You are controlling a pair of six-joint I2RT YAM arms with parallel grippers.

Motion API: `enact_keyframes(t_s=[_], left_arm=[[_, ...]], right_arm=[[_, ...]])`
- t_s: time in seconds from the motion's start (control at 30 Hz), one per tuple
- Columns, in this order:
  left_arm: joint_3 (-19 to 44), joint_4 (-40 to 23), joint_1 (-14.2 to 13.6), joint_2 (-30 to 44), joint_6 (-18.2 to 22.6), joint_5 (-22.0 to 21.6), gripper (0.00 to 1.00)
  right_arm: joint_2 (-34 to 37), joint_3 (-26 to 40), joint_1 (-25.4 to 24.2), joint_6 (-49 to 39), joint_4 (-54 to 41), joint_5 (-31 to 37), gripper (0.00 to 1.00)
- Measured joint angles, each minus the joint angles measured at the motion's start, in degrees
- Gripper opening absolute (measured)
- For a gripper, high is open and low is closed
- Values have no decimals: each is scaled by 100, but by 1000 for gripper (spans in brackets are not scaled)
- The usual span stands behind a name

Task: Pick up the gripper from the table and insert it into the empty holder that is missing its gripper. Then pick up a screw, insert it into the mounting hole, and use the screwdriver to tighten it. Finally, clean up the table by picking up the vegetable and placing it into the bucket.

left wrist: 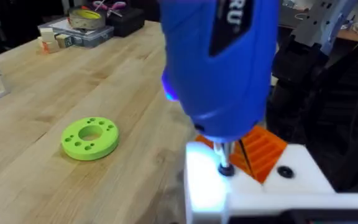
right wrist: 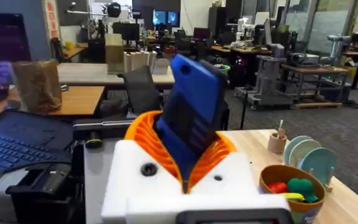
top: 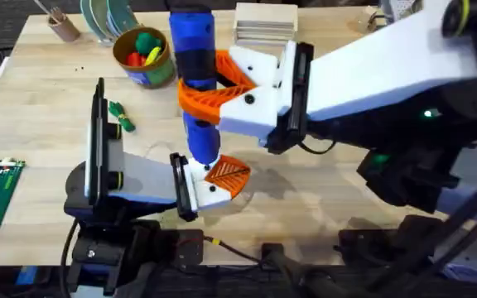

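While your right gripper (top: 222, 83) clamps the screwdriver (top: 195, 83) upright, bit on the holder (top: 209, 189), left gripper's (top: 214, 180) state: closed.

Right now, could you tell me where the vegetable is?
In the overhead view the vegetable lies on the table's left half, just below the bucket and beside the left arm, apart from both.

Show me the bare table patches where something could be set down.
Bare wood lies between the bucket and the table's left edge, and beside the green disc in the left wrist view. It is crowded at the centre, where the screwdriver, held by the right gripper, stands on the holder.
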Motion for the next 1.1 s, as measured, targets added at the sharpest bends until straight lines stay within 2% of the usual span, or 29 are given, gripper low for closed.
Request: enact_keyframes(t_s=[1.1], left_arm=[[0, 2, 0, 2, -2, -11, 3]], right_arm=[[139, 2, 0, -18, 371, 44, 28]])
